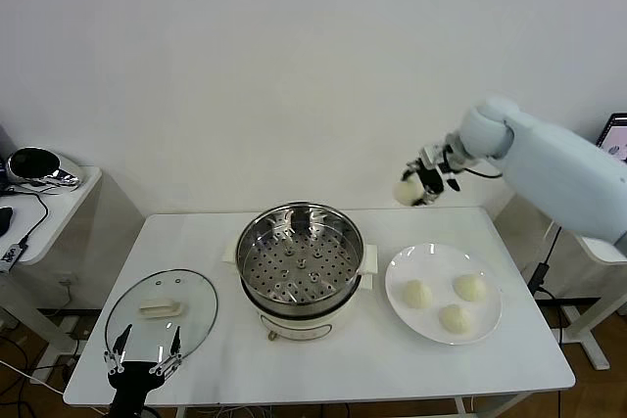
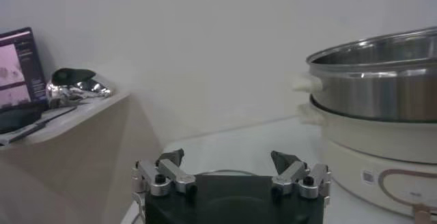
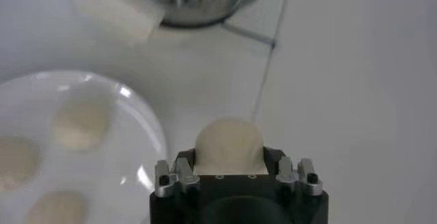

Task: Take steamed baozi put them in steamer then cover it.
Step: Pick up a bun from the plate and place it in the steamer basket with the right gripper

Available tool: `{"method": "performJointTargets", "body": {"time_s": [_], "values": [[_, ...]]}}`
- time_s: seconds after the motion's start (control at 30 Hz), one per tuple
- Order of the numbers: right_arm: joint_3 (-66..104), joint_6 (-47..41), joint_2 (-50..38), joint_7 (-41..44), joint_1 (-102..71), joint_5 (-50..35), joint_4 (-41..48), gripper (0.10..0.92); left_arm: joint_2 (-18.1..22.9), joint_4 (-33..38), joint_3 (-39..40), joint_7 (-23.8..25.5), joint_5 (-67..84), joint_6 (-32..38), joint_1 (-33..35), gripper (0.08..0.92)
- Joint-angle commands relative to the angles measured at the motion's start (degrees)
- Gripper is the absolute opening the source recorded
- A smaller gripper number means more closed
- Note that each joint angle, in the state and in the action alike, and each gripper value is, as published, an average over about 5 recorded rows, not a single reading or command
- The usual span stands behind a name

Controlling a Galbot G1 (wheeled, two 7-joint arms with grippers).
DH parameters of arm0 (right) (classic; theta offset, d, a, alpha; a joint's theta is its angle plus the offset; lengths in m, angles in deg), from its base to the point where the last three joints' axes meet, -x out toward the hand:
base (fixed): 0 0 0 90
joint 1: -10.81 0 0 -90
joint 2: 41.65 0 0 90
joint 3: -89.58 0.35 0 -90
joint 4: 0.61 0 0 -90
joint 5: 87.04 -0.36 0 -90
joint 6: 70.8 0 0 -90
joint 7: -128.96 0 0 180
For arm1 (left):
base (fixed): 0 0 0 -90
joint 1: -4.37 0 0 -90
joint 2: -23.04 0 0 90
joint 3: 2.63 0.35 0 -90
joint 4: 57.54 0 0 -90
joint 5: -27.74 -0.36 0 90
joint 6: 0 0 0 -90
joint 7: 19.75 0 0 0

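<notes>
Head view: the right gripper (image 1: 423,186) is raised above the table's (image 1: 323,359) far right edge, fingers clenched on one bun (image 1: 408,190). Three buns (image 1: 454,317) lie on the plate (image 1: 404,271), below those fingers; the steamer (image 1: 300,258) stands apart beside it. The left gripper (image 1: 147,348) hangs released over the glass lid (image 1: 162,310).

Left wrist view: its spread fingers (image 2: 167,171) are empty.

Right wrist view: the bun sits between the fingers (image 3: 179,175).

Plain white wall (image 1: 294,66), white table (image 1: 323,364), white side table (image 1: 59,217) on the left

Bright, even light; right wrist view blurred, steamer (image 1: 300,259) glinting
</notes>
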Motion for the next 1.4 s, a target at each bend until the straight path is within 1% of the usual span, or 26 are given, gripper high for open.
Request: {"method": "performJointTargets", "body": {"time_s": [0.03, 0.2, 0.37, 0.67, 0.9, 1.07, 1.17, 1.27, 1.33, 1.4], "values": [[-7.3, 4.6, 7.8, -1.8, 7.3, -6.9, -1.4, 0.619, 0.0, -0.1, -0.3, 0.0, 0.3, 0.0, 0.0, 0.823], [-10.8, 10.5, 15.0, -4.1, 5.1, -3.5, 0.2, 0.619, 0.2, 0.2, -0.9, 0.0, 0.5, -0.1, -0.2, 0.823], [-13.1, 18.2, 20.2, -5.8, 3.0, 4.0, 4.0, 0.621, 0.7, 0.6, -1.4, 0.1, 0.6, -0.2, -0.3, 0.823], [-14.6, 26.6, 22.5, -5.9, -1.2, 11.9, 8.4, 0.629, 1.0, 0.6, -2.4, 0.0, 1.1, -0.1, 0.1, 0.823], [-13.1, 30.7, 24.4, -8.0, -4.2, 19.2, 12.8, 0.636, 1.2, 0.6, -2.5, 0.0, 1.0, 0.0, 0.3, 0.823], [-12.2, 32.7, 25.9, -9.1, -5.6, 22.7, 15.2, 0.638, 1.4, 1.0, -2.4, 0.0, 1.0, 0.0, 0.2, 0.823], [-11.4, 33.8, 26.7, -10.0, -6.2, 25.1, 16.8, 0.68, 1.4, 1.2, -2.4, 0.0, 1.1, 0.0, 0.3, 0.823], [-10.8, 34.8, 27.2, -10.9, -6.7, 26.7, 17.7, 0.76, 1.5, 1.1, -2.4, 0.0, 1.1, 0.1, 0.3, 0.823], [-10.8, 35.3, 27.1, -11.3, -6.8, 26.8, 17.7, 0.799, 1.5, 1.1, -2.3, 0.0, 1.1, 0.1, 0.4, 0.823], [-10.7, 35.3, 26.7, -11.6, -6.5, 25.8, 17.2, 0.815, 1.6, 1.3, -2.3, -0.1, 1.1, 0.1, 0.4, 0.823]]}}
